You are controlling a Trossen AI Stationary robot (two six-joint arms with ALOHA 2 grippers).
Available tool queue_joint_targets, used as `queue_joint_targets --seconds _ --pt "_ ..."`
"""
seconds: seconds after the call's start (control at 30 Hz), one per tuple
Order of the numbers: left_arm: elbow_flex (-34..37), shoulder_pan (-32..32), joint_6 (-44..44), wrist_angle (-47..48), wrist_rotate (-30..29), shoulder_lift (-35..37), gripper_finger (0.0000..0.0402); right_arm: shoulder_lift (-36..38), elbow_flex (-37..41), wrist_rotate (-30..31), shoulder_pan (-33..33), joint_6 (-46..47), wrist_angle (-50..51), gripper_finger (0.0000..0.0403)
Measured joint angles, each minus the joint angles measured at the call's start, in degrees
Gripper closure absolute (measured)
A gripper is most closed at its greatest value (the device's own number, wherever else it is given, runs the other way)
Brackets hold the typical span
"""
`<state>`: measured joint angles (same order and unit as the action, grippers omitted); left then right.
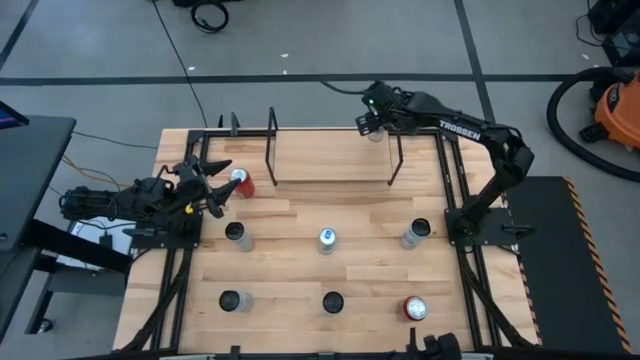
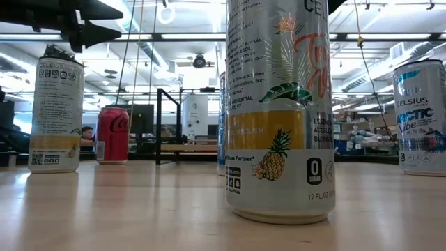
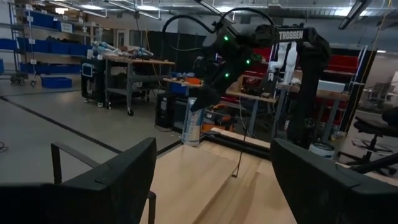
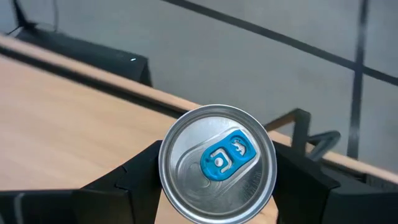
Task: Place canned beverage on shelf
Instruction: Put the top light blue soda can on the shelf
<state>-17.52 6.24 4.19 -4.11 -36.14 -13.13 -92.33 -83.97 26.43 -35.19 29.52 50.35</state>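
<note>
Holding the can (image 4: 216,165) upright between the right gripper (image 1: 374,128) fingers, I'd lower it straight onto the shelf (image 1: 330,158), by the right-hand rod frame, and release only once the base sits flat. My right arm reaches from its right-side base to the far right end of the shelf, wrist angled down. The left gripper (image 1: 208,186) waits at the left, spread wide, near a red can (image 1: 241,181).

Shelf (image 1: 330,160) at table (image 1: 290,215) rear; seven cans in front.
</note>
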Motion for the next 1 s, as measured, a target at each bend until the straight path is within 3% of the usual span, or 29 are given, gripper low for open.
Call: queue_joint_targets --seconds 0.37,1.0 --pt "0.0 0.0 -0.2 0.3 0.0 0.0 0.0086 -0.3 3.1 4.3 2.2 12.6 -0.4 0.0142" --pt "0.0 0.0 -3.8 -6.8 0.0 0.0 0.0086 -4.7 3.0 3.3 2.5 10.3 -4.0 0.0137"
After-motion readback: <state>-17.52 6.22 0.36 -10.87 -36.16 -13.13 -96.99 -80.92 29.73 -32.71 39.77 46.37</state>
